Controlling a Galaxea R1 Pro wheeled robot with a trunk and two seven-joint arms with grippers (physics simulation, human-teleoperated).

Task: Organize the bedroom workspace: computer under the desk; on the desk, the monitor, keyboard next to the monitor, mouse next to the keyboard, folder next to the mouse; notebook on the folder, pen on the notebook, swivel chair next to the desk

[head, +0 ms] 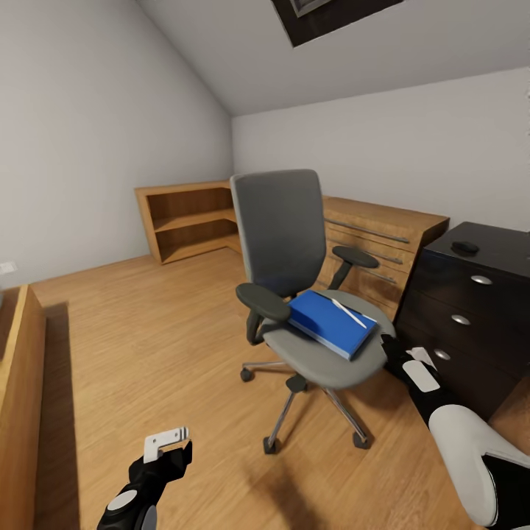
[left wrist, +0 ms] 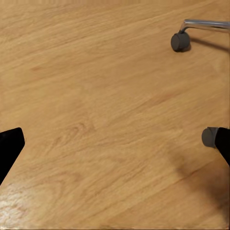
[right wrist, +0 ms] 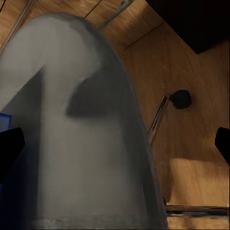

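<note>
The grey swivel chair [head: 283, 243] stands mid-room on the wood floor. On its seat lies the blue folder [head: 330, 322], with the whitish pen [head: 348, 313] on top of it. A small dark mouse [head: 465, 246] rests on a black drawer unit at the right. My right gripper [head: 398, 352] is open at the seat's right edge; its wrist view looks along the grey seat [right wrist: 72, 124], with a sliver of the folder [right wrist: 4, 122]. My left gripper [head: 168, 440] hangs open, low over bare floor in front of the chair's castors [left wrist: 180, 41]. Desk, monitor, keyboard, computer and notebook are out of view.
The black drawer unit [head: 471, 309] stands close to the chair's right. Low light-wood cabinets [head: 379, 235] and an open shelf [head: 191, 217] line the far walls. A wooden furniture edge [head: 18, 397] runs along the left. Open floor lies left of the chair.
</note>
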